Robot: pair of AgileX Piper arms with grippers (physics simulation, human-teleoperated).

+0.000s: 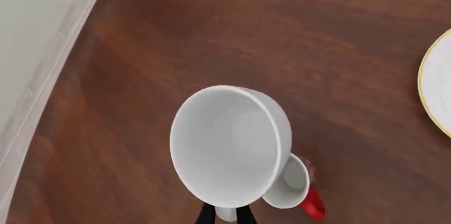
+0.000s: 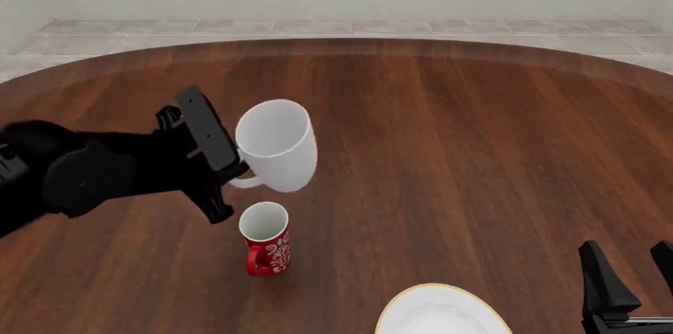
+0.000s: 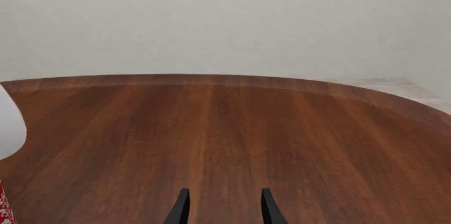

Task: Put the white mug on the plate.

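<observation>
White mug [image 2: 279, 145] held off the counter [image 2: 474, 153] by the left gripper [image 2: 233, 172], jaws clamped on its loop handle. Mug tilted, mouth tipped toward the camera; likely lifted to clear the red mug [image 2: 265, 238] standing just below it in the front view. Left arm reaches in low from the left, wrist rolled, gripper body turned on edge. Plate [image 2: 442, 312] sits at the near edge, well apart to the right. Right gripper [image 3: 222, 205] idles near the plate, jaws apart, holding nothing. Carry toward the plate looks next.
</observation>
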